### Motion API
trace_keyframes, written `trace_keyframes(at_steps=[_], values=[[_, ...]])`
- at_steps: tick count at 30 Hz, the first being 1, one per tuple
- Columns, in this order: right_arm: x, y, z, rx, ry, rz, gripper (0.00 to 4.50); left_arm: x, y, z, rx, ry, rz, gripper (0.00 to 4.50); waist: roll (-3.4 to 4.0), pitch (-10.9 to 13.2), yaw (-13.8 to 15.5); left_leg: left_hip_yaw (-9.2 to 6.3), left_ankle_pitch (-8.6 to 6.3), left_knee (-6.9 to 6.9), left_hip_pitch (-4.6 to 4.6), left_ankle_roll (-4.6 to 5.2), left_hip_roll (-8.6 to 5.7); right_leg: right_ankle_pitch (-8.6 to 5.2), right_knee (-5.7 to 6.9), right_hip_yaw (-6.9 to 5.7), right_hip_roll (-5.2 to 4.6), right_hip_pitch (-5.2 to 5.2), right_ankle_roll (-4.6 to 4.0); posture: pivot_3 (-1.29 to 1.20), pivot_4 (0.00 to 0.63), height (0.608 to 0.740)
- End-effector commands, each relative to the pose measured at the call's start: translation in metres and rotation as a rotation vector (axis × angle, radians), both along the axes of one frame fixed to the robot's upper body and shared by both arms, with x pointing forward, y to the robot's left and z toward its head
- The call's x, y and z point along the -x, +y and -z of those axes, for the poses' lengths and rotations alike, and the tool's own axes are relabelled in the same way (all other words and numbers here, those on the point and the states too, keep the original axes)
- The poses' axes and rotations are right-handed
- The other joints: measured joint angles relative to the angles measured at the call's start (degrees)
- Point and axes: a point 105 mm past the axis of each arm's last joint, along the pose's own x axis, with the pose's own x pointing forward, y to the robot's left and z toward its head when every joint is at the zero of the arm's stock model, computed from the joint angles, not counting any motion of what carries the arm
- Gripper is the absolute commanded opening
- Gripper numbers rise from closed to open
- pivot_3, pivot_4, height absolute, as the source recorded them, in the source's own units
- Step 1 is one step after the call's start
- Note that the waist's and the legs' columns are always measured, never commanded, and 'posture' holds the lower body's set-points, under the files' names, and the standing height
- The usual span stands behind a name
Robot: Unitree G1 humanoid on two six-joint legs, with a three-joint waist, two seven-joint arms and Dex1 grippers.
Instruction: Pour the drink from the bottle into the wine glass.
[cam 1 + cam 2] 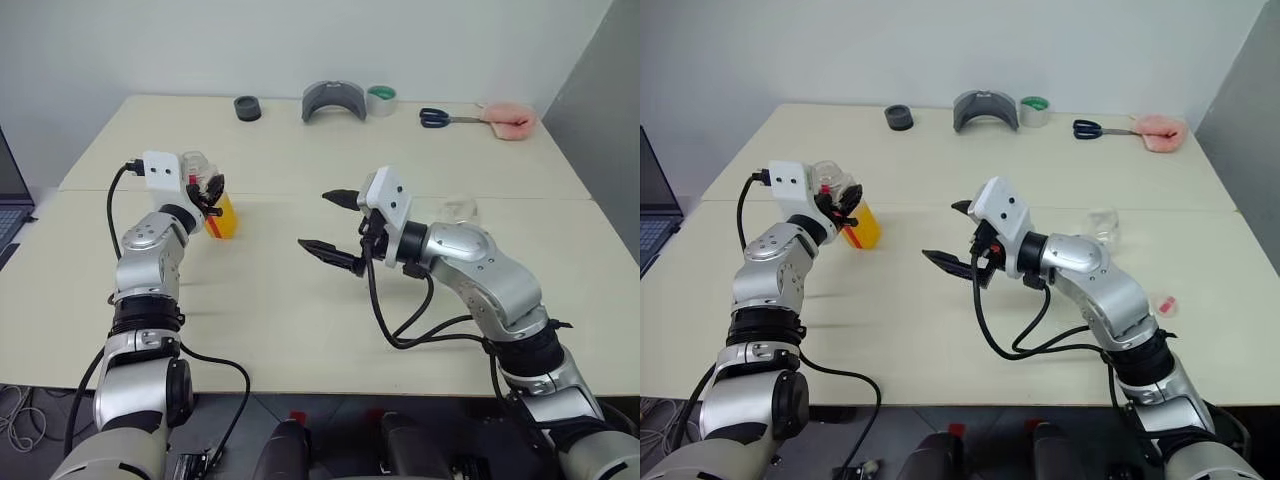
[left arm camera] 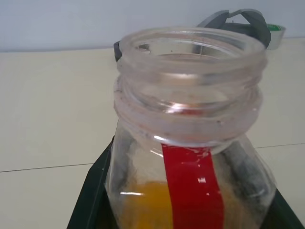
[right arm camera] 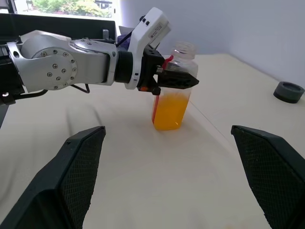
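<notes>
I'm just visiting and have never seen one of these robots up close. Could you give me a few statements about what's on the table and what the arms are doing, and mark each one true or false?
1. The bottle stands upright with no cap on. True.
2. The drink fills the bottle to the brim. False: it fills only the lower part.
3. The right end effector has its fingers spread wide and holds nothing. True.
4. The left end effector is far from the bottle. False: its fingers flank the bottle's upper part.
5. Scissors lie at the table's far side. True.
</notes>
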Motion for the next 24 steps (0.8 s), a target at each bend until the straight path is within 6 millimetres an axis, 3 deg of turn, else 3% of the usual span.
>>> trace_keyframes(at_steps=[1,5,14,20,24], values=[[0.005,0.005,-0.013,-0.019,-0.055,-0.031,4.5,0.0,-0.003,0.006,-0.004,0.02,0.018,3.27,0.0,0.0,0.0,0.0,0.0,0.0,0.01,0.01,-0.02,0.0,0.02,0.01,0.0,0.0,0.0,0.0,0.15,0.74],[0.006,0.004,-0.012,-0.015,-0.05,-0.033,4.5,0.004,-0.007,0.01,0.013,0.017,0.035,4.46,0.0,0.0,-0.1,0.0,0.0,0.0,-0.01,0.01,-0.06,0.0,0.0,0.01,-0.05,-0.01,0.0,0.0,0.15,0.74],[0.005,-0.004,0.002,0.012,-0.035,-0.001,4.5,0.02,-0.005,0.033,-0.024,0.041,0.019,4.46,-0.01,0.0,0.0,-0.03,-0.02,-0.01,-0.03,0.03,-0.09,0.0,0.02,0.03,-0.1,-0.04,0.0,0.0,0.15,0.74],[-0.011,-0.018,0.017,0.037,-0.024,0.11,4.5,0.037,0.005,0.046,-0.055,0.036,-0.052,4.46,-0.03,0.0,0.0,-0.03,-0.06,0.0,-0.02,0.1,-0.08,0.0,0.02,0.04,-0.14,-0.05,0.01,0.0,0.15,0.74],[-0.013,-0.028,0.026,0.051,-0.003,0.156,4.5,0.05,0.001,0.054,-0.097,0.047,-0.032,4.46,-0.03,0.0,0.0,-0.02,-0.06,-0.02,-0.02,0.1,-0.08,0.0,0.03,0.07,-0.17,-0.07,0.0,0.0,0.15,0.74]])
